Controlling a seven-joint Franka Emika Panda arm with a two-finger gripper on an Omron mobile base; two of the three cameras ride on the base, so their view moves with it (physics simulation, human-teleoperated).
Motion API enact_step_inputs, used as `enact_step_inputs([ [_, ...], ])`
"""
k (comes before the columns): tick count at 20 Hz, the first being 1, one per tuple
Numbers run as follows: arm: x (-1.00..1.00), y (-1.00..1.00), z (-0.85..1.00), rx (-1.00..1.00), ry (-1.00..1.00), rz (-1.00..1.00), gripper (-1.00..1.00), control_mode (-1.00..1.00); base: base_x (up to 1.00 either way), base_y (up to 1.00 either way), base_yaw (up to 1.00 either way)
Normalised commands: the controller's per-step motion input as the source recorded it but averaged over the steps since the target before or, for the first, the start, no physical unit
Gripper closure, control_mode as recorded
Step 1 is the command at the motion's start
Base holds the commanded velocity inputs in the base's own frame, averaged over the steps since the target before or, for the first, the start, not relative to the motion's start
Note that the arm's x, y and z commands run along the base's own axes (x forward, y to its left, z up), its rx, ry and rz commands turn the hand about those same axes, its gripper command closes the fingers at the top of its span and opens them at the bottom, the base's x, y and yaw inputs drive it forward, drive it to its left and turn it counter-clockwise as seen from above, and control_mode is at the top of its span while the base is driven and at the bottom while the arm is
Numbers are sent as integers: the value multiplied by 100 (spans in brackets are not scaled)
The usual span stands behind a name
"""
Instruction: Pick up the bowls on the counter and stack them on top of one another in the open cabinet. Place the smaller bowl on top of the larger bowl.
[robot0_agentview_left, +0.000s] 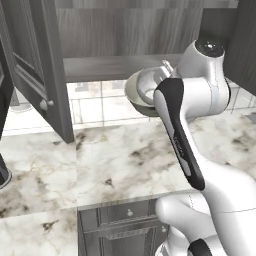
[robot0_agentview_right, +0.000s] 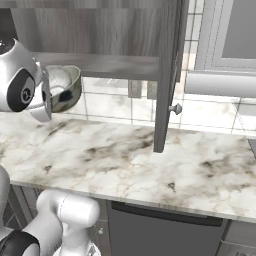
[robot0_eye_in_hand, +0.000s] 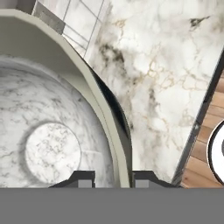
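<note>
Grey-green bowl (robot0_agentview_left: 142, 91) held up just under the cabinet (robot0_agentview_left: 115, 67) shelf.
Our gripper (robot0_eye_in_hand: 113, 177) pinches its rim; the smaller bowl seems nested inside. We should lift higher, keep it level, then slide in.

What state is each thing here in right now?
Larger bowl: lifted off the counter, tilted, gripped by its rim, near the shelf edge.
Smaller bowl: sitting inside the larger bowl.
Gripper: shut on the larger bowl's rim, one finger each side.
Cabinet: doors open.
Counter: bare marble below the bowls.
</note>
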Motion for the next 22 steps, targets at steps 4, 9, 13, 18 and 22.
enact_step_inputs([
  [4,14,-6,31,0,-8,-1,100,-100,0,0,0],
  [9,15,-16,22,1,-10,0,100,-100,0,0,0],
  [13,21,-16,19,2,-10,0,100,-100,0,0,0],
  [18,32,-11,18,1,-8,0,100,-100,0,0,0],
  [22,41,-4,18,0,-3,0,100,-100,0,0,0],
])
